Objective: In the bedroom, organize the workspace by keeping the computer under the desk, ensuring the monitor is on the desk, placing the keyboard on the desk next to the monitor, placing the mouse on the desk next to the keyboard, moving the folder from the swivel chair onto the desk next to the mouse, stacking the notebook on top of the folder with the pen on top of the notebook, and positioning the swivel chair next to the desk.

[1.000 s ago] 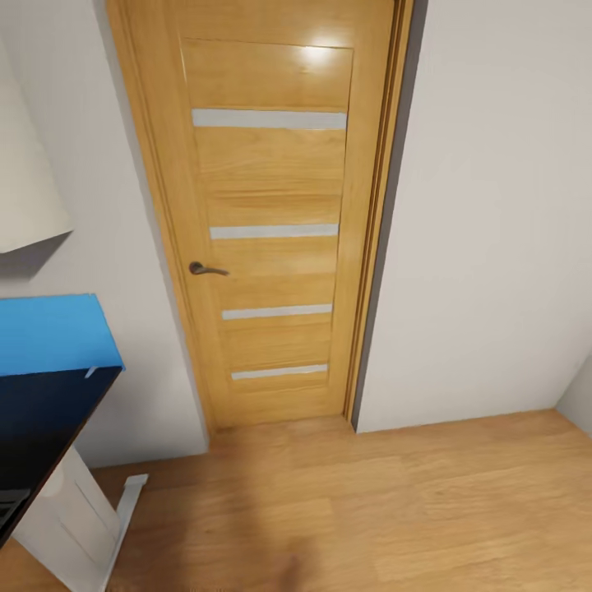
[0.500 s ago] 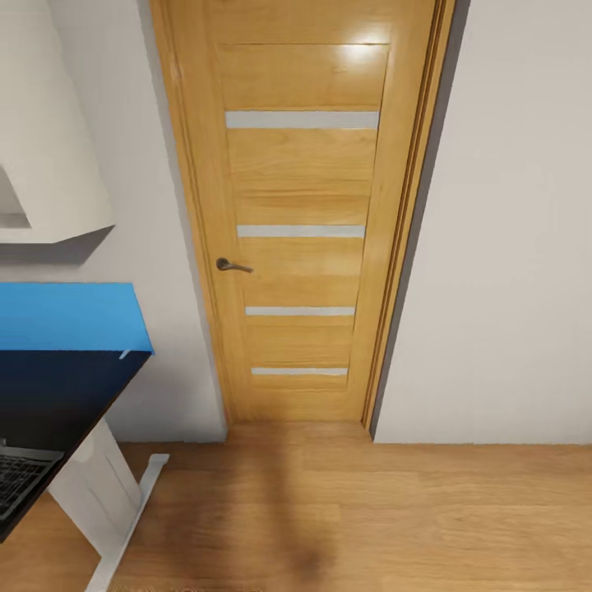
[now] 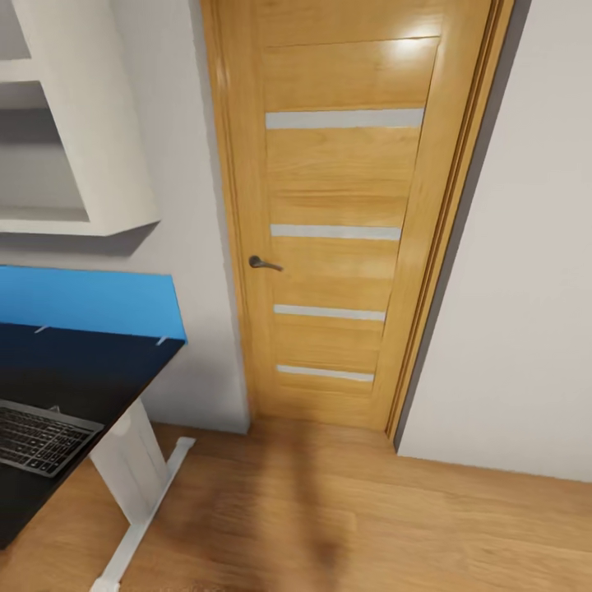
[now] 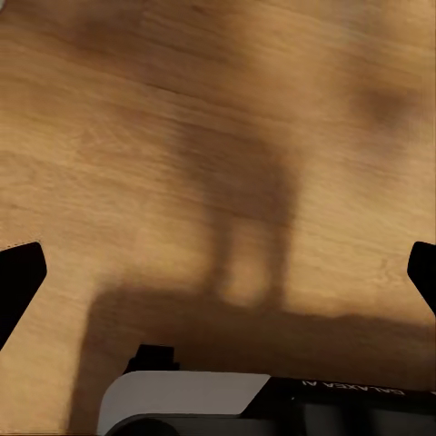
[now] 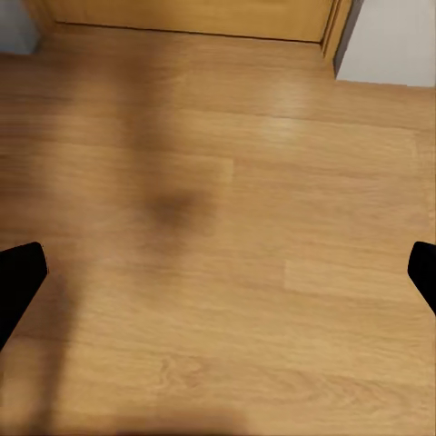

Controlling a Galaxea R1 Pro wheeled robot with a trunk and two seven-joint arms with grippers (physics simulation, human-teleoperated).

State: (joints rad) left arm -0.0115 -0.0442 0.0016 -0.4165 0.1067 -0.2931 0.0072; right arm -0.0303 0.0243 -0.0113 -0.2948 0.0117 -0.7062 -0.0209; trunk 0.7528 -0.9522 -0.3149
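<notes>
Leftmost in our head view, at the lower left of the frame, we see the keyboard (image 3: 43, 437) lying flat on the glossy black desk (image 3: 90, 374), near the desk's right-hand end, its left part cut off by the frame edge. Above it, a bright blue wall panel (image 3: 86, 302) runs along the back of the desk, and a white shelf unit (image 3: 90, 140) hangs on the wall at the upper left. A white leg (image 3: 131, 473) holds up the desk's end and meets the wooden floor (image 3: 370, 526) with a flat foot. Further right, a wooden door (image 3: 341, 214) with four pale horizontal strips stands shut, its dark lever handle (image 3: 263, 264) on its left side. A plain grey wall fills the right of the frame. Both wrist views look down on bare floorboards: the left gripper (image 4: 218, 272) and the right gripper (image 5: 218, 272) each have jaws spread wide apart, with nothing between them.
</notes>
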